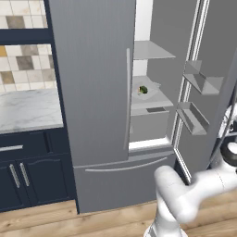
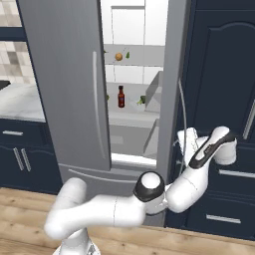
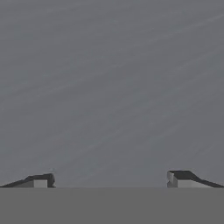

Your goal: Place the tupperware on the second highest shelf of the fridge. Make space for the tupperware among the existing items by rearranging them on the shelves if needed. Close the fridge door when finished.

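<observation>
- Gripper (image 3: 109,179): jaws standing wide apart, holding nothing; the hand view is showing the two tips facing a plain brushed-grey panel at close range, which I am judging to be the outer face of the open fridge door
- Arm: reaching low and to the right in the right base view, its wrist lying against the outer side of the open right door (image 2: 172,94)
- Tupperware (image 1: 146,90): sitting inside the fridge (image 1: 92,78) on a shelf (image 1: 155,101) below the top panel, broccoli showing; apparently already placed
- Other items: slim red bottle (image 2: 120,96) standing on the same level, orange fruit (image 2: 118,57) sitting one shelf higher
- Deciding relation: the tupperware is lying inside and to the left of the gripper, with the door panel between them; the door is standing edge-on, hinged at the right
- Judged step: closing the door, calling for a leftward push on the panel
</observation>
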Robot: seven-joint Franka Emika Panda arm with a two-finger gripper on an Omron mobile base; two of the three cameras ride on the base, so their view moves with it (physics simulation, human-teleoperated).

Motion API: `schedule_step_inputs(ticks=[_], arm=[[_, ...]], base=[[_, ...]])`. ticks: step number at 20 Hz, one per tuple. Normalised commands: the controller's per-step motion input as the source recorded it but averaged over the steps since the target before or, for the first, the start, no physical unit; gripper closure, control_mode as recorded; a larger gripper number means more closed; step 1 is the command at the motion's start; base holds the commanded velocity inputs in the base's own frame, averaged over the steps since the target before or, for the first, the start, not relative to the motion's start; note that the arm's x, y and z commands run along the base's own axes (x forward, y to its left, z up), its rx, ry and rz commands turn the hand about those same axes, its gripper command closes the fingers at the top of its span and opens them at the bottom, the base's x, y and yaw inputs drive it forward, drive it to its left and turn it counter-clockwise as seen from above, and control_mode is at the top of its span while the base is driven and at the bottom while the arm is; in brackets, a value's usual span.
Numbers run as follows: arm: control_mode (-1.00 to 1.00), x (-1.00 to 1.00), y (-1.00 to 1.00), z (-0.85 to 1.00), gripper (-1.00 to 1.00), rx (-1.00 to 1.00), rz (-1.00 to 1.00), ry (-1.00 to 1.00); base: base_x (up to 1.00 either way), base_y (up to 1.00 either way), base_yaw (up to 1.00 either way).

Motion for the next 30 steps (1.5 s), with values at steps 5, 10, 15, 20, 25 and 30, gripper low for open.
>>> schedule_step_inputs(ticks=[5,10,15,20,25,30], arm=[[-1.0,-0.85,1.0,0.0,-1.0,0.0,-0.01,-0.62],[-1.0,-0.75,1.0,0.02,-1.0,0.0,-0.1,-0.6],[-1.0,-0.21,0.96,0.29,-1.0,0.0,-0.38,-0.51],[-1.0,0.16,0.36,0.7,-1.0,-0.03,-0.52,-0.13],[-1.0,0.39,-0.21,0.95,-1.0,0.0,-0.4,0.0],[-1.0,0.5,-0.17,0.96,-1.0,0.0,-0.33,0.0]], base=[[0.0,0.0,0.0],[0.0,0.0,0.0],[0.0,0.0,0.0],[0.0,0.0,0.0],[0.0,0.0,0.0],[0.0,0.0,0.0]])
